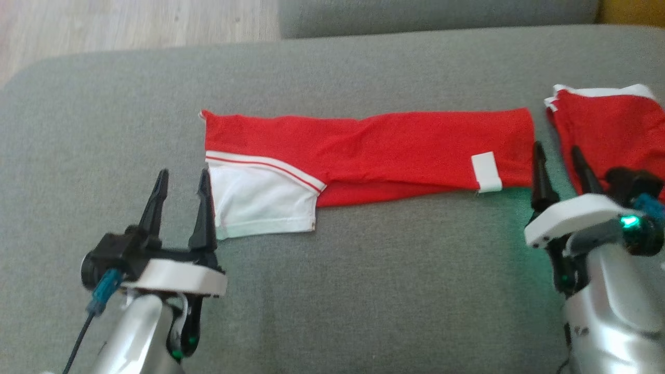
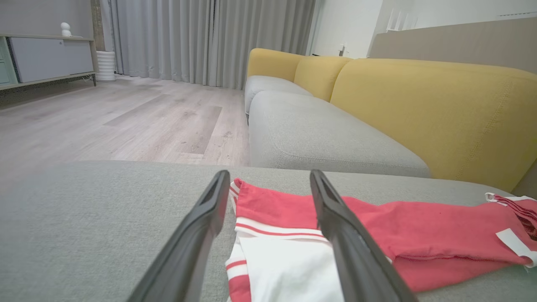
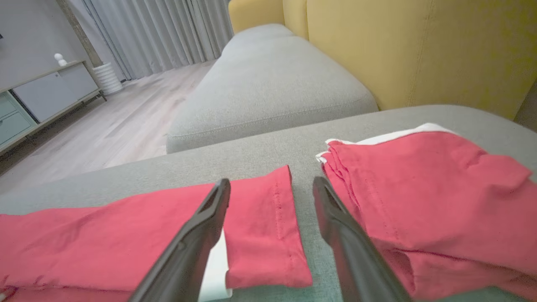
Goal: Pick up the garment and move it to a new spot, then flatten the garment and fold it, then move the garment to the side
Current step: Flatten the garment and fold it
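Left gripper open, empty, just beside the white end of the garment; right gripper likewise open at its red end. Garment lies in a long flat strip on the grey cushion. Judgement: folding in hand; next, pinch one end, carry it across.

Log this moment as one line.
garment: folded strip, flat on sofa | left gripper: open, at white end | right gripper: open, at red end

Your garment — red, folded into a long flat band, white sleeve with red-striped trim at one end, small white tag near the other — lying lengthwise across the middle of the grey cushion
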Controlling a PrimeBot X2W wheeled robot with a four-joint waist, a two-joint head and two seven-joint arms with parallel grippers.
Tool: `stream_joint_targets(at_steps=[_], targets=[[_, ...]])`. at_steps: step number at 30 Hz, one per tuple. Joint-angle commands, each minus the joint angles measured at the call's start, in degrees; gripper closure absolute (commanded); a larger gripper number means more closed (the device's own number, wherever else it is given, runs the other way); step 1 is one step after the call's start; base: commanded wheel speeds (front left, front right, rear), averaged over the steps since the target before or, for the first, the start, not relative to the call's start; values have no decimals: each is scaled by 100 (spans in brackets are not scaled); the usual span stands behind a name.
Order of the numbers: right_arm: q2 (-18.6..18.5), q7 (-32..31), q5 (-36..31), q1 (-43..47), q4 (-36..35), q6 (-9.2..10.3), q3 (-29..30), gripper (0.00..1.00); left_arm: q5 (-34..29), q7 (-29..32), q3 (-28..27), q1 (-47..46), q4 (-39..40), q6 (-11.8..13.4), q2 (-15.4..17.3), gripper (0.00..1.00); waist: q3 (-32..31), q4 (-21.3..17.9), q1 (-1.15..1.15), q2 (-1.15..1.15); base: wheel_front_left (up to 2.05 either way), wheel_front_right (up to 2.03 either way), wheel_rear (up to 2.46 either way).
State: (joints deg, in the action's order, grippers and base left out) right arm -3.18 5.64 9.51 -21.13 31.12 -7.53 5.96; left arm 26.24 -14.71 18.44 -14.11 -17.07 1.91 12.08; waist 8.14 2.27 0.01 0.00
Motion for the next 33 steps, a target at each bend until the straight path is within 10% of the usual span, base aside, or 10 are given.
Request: stream_joint_targets(at_steps=[1, 15, 16, 18, 33], targets=[[27, -97, -15, -354, -16, 4, -2, 0, -72, -29, -249, -344, 111, -44, 42, 0, 194, 94, -1, 0, 0, 0, 0], [30, -487, -132, -1500, 2172, 4, 331, 0, -392, -29, -478, -818, -160, -469, -257, 0, 818, 354, -1, 0, 0, 0, 0], [30, -481, -100, -1548, 2285, 4, 285, 7, -413, -29, -500, -829, -174, -486, -272, 0, 825, 355, -1, 0, 0, 0, 0], [30, -414, -58, -1633, 2460, 4, 222, 100, -450, -29, -542, -848, -202, -513, -298, 0, 836, 350, -1, 0, 0, 0, 0], [-666, 215, -812, -1857, 2442, 4, 1179, 100, -681, -29, -785, -745, -261, -635, -459, 0, 550, 122, -1, 0, 0, 0, 0]])
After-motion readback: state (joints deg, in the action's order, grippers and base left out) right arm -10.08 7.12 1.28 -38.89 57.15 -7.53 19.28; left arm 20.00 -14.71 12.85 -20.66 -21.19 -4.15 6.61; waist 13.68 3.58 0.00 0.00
